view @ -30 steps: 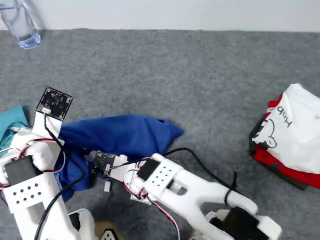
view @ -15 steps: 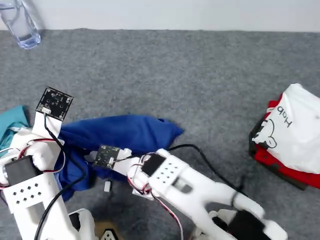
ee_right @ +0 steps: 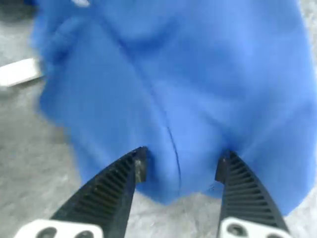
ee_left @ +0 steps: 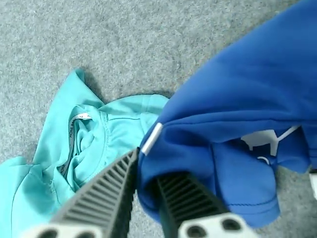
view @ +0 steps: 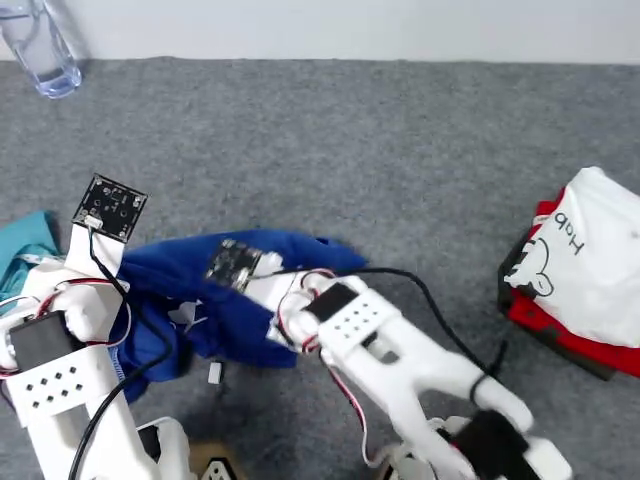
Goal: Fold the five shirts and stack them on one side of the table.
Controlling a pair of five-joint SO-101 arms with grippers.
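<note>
A blue shirt (view: 270,268) lies crumpled at the near left of the table. My left gripper (ee_left: 147,168) is shut on a bunched edge of the blue shirt (ee_left: 237,99). My right gripper (ee_right: 183,157) hangs open over the blue shirt (ee_right: 168,74), one finger on each side of a fold at its hem. The right arm (view: 345,325) reaches across the shirt from the near edge. A teal shirt (ee_left: 74,144) lies rumpled beside the blue one, at the left table edge (view: 25,238). A stack of folded shirts (view: 590,260), white on top of red and black, sits at the right.
A clear water bottle (view: 40,50) stands at the far left corner. A small white tag (view: 213,373) lies on the grey carpet-like table top (view: 400,150) near the front edge. The left arm (view: 60,350) occupies the near left.
The right arm has swung away from the front edge, so its wrist now sits over the blue shirt. The left arm has kept still.
</note>
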